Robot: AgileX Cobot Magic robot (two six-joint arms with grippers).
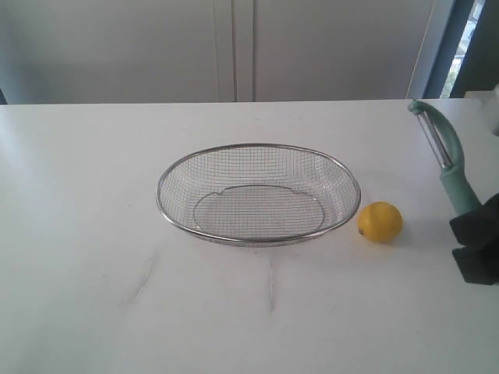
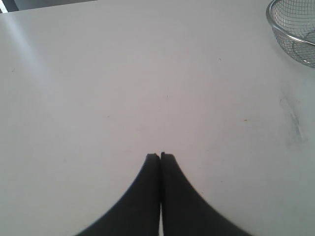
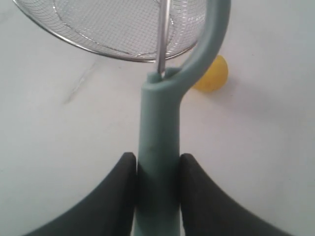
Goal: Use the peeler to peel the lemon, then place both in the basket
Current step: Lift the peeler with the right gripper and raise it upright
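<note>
The small oval bright yellow lemon (image 1: 380, 222) lies loose on the white surface (image 1: 93, 234), just beside the right end of the wide shallow silver wire-mesh basket (image 1: 257, 146); whether it touches the rim cannot be told. It looks firm and light, with a waxy skin, so it is likely to roll or slip if pushed from one side. A hold across its middle seems the safest, leaving a long strip of rind free for the blade. The straight peeler with the pale teal-green plastic handle and metal blade (image 1: 456, 183) is clamped low on its handle in the right gripper (image 3: 157, 164), head up and clear of the surface. It is light and stiff, but the smooth handle may twist in the grip once the blade bites. The left gripper (image 2: 160, 156) is pressed shut on nothing, above bare surface with only the basket's edge in the corner of its view. The exterior view cuts off most of the right gripper and shows no left arm. In the right wrist view the peeler's head runs out of frame and its arm covers part of the lemon. The lemon's nub cannot be made out.
</note>
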